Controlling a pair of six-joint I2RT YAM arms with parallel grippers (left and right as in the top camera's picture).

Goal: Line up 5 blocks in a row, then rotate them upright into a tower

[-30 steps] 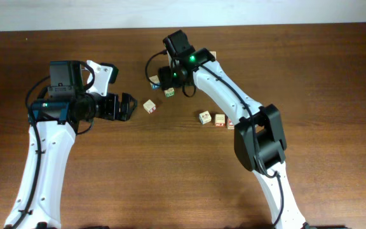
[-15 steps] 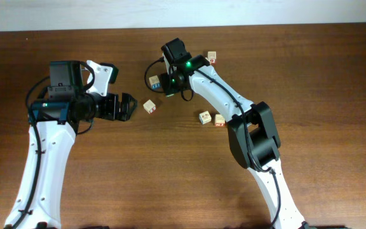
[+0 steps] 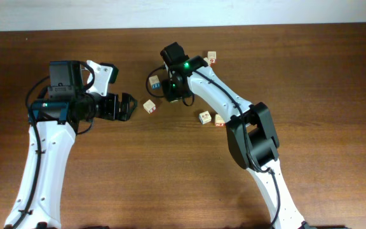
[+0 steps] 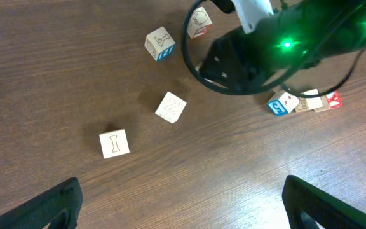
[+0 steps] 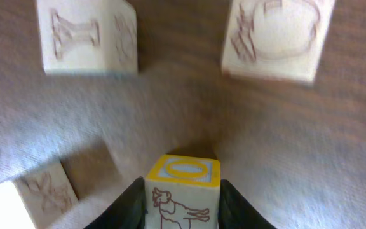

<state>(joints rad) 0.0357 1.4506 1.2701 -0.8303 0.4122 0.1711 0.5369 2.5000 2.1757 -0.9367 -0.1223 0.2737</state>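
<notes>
Standing wide open above the dark wooden tabletop (image 3: 335, 76), the left fingers (image 4: 56, 207) grip nothing, their two tips well apart. Just to their right lies a pale block (image 3: 149, 106), turned askew, near the tips but not touched. A little farther back sits a blue-marked block (image 3: 154, 81), just beside the wrist end of the right arm (image 3: 221, 93).

The right fingers (image 5: 127, 213) are down at the tabletop with a yellow-topped block (image 5: 183, 187) between them. It stands upright on the wood, with an O on its top face and an animal outline on the side facing the wrist camera. That view is blurred, but both fingers look pressed against its sides. From above, this block is hidden under the arm.

Right of the arm, a cream block (image 3: 205, 117) and a red-printed block (image 3: 219, 120) lie side by side, touching or very nearly so. A far block (image 3: 211, 58) sits toward the back edge, with another right beside it.
</notes>
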